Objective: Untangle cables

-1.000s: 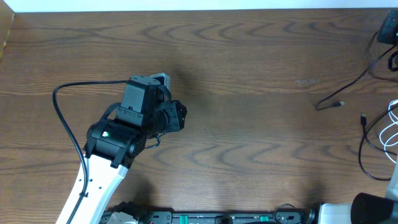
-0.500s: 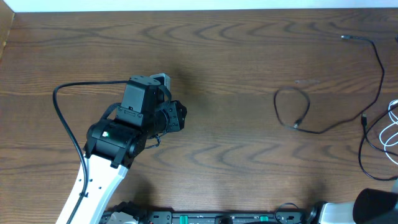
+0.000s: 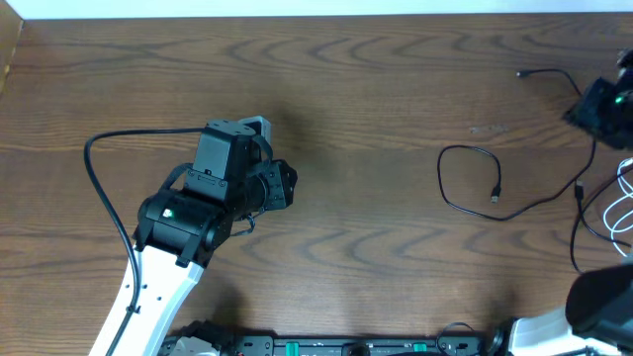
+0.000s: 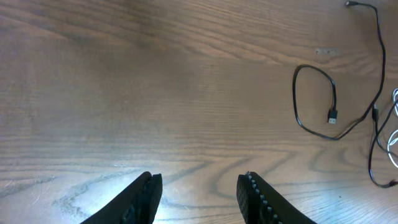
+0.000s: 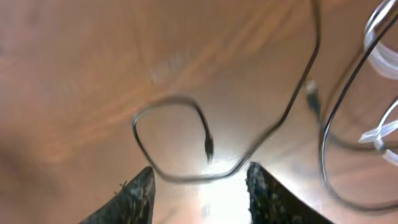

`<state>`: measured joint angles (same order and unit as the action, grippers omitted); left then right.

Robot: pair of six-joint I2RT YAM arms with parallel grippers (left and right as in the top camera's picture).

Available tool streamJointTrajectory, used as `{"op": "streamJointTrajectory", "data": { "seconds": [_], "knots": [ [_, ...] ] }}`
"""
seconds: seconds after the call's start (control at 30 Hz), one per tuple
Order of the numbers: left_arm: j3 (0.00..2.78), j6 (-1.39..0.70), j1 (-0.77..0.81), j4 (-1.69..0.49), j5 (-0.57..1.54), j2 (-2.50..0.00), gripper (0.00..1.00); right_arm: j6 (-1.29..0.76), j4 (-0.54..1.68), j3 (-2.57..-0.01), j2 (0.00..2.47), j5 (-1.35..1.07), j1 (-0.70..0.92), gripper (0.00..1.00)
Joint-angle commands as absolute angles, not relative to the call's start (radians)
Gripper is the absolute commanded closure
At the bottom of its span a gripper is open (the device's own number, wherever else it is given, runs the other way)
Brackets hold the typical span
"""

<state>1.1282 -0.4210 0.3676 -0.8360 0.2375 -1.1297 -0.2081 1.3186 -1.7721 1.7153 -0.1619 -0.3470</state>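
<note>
The black cable (image 3: 441,176) lies loose on the table at the right, with a round loop and a plug end (image 3: 495,196) inside it. Its other end (image 3: 521,73) rests near the far edge. The white cable (image 3: 623,203) is coiled at the right edge, with a strand of black cable (image 3: 576,242) beside it. My right gripper (image 3: 596,109) hovers above the far right, open, nothing between its fingers; its view shows the black loop (image 5: 134,130) and the white cable (image 5: 380,53) below. My left gripper (image 3: 289,186) stands open and empty at the left, far from the loop (image 4: 294,93).
The thick black wire (image 3: 99,188) of the left arm curves over the table at the left. A dark base rail (image 3: 346,346) runs along the near edge. Bare wood lies between the two arms.
The right gripper has come into the overhead view at the far right and opened. The black cable has dropped and its far end shifted left. The left arm has not moved.
</note>
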Motion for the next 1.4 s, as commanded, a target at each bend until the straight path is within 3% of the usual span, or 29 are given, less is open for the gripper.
{"op": "streamJointTrajectory", "data": {
  "seconds": [0.0, 0.47, 0.8, 1.03, 1.13, 1.3, 1.37],
  "knots": [
    [1.134, -0.412, 0.363, -0.838, 0.235, -1.123, 0.55, -0.155, 1.338, -1.771, 1.788, -0.179, -0.313, 0.55],
    [1.134, -0.412, 0.363, -0.849, 0.246, -1.123, 0.55, -0.119, 1.398, -1.765, 2.049, -0.059, -0.207, 0.49],
    [1.134, -0.412, 0.363, -0.860, 0.246, -1.123, 0.55, -0.161, 1.129, -1.461, 2.047, -0.052, -0.184, 0.48],
    [1.134, -0.412, 0.363, -0.860, 0.246, -1.123, 0.55, -0.164, 1.015, -1.390, 2.047, -0.056, -0.181, 0.58],
    [1.134, -0.412, 0.363, -0.860, 0.246, -1.123, 0.55, -0.164, 1.013, -1.387, 2.047, -0.056, -0.181, 0.70],
    [1.134, -0.412, 0.363, -0.860, 0.246, -1.123, 0.55, -0.165, 1.002, -1.342, 2.047, -0.056, -0.181, 0.74],
    [1.134, -0.412, 0.363, -0.860, 0.246, -1.123, 0.55, -0.180, 0.990, -1.315, 2.047, -0.056, -0.181, 0.84]
  ]
}}
